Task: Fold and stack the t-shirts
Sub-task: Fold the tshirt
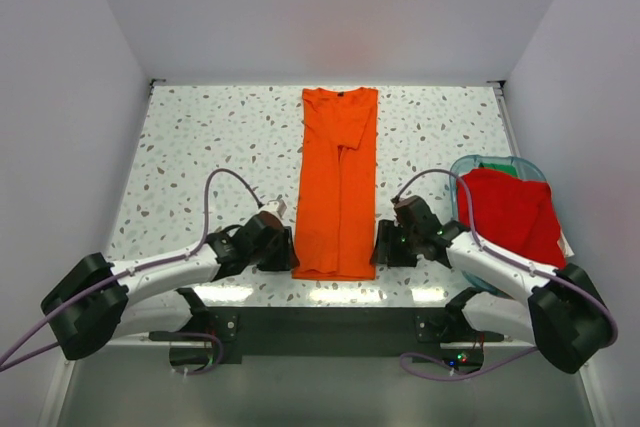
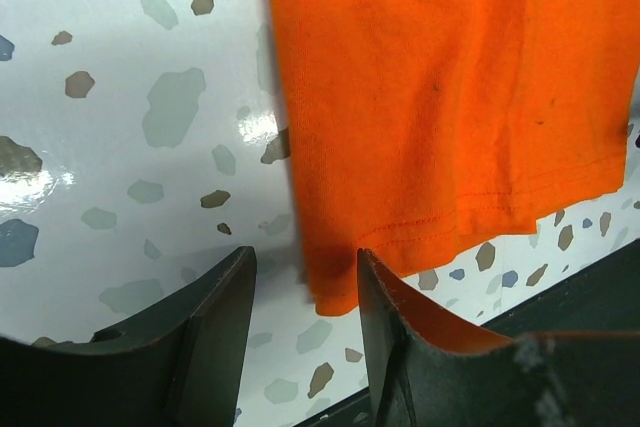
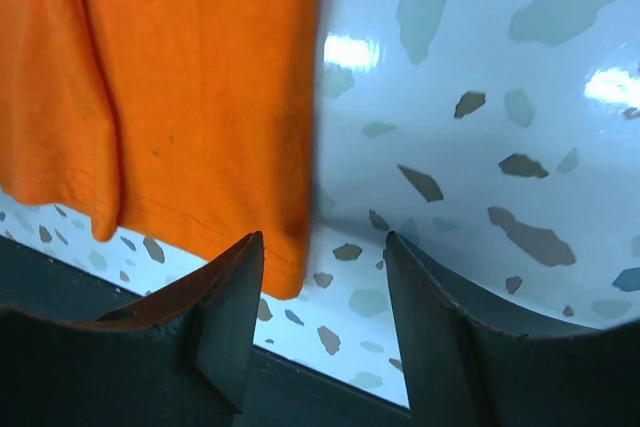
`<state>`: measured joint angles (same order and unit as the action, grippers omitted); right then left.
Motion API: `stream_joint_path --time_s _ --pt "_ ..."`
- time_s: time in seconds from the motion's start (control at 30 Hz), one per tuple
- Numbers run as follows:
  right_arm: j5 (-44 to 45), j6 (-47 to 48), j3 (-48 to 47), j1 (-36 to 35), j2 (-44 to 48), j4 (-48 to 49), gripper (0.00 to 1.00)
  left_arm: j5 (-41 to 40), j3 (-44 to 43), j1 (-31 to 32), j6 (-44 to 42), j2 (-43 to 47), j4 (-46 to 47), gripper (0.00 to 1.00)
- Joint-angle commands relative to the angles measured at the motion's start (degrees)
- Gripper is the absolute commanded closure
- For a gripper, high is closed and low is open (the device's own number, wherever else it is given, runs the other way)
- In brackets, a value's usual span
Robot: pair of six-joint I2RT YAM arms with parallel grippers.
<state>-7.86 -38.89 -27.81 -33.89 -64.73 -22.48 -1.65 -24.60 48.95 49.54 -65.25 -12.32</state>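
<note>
Lying flat, soft orange t-shirt point(image 1: 339, 187) forms narrow strip.

Place: a robot lab test cell.
Enclosure: plain white walls point(image 1: 330, 7) box the workspace in on three sides.
Desk: a glossy, speckled terrazzo-pattern desk point(image 1: 200, 147) reflecting overhead lights.
Rig: left arm point(image 1: 170, 272) and right arm point(image 1: 500, 262) bolted at the desk's near edge, trailing purple cables point(image 1: 228, 171).

Orange t-shirt point(image 1: 338, 187) lies folded lengthwise; red t-shirt point(image 1: 512, 212) crumpled rightward.
</note>
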Motion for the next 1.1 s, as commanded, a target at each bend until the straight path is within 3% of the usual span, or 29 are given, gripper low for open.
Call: stream_joint_path --time_s 0.0,0.4,0.63,0.83,1.07 --pt "-3.3 -2.2 1.6 -1.2 1.6 0.2 0.45 1.2 0.3 0.3 1.3 -1.1 3.4 0.51" --pt "-7.4 -3.6 5.5 -5.0 -1.4 1.4 0.48 3.7 1.7 0.4 2.6 -4.2 4.2 0.63" --pt "-8.8 -4.0 7.3 -5.1 -4.3 4.2 0.55 5.4 2.8 0.8 3.2 -4.4 5.5 0.81" --pt "-8.9 -4.7 8.9 -5.1 -2.3 2.8 0.89 5.9 4.5 0.9 4.2 -2.4 4.8 1.00" --pt "-8.2 -6.4 11.1 -5.0 6.4 -1.7 0.96 7.0 6.8 1.0 5.6 2.8 3.4 1.00"
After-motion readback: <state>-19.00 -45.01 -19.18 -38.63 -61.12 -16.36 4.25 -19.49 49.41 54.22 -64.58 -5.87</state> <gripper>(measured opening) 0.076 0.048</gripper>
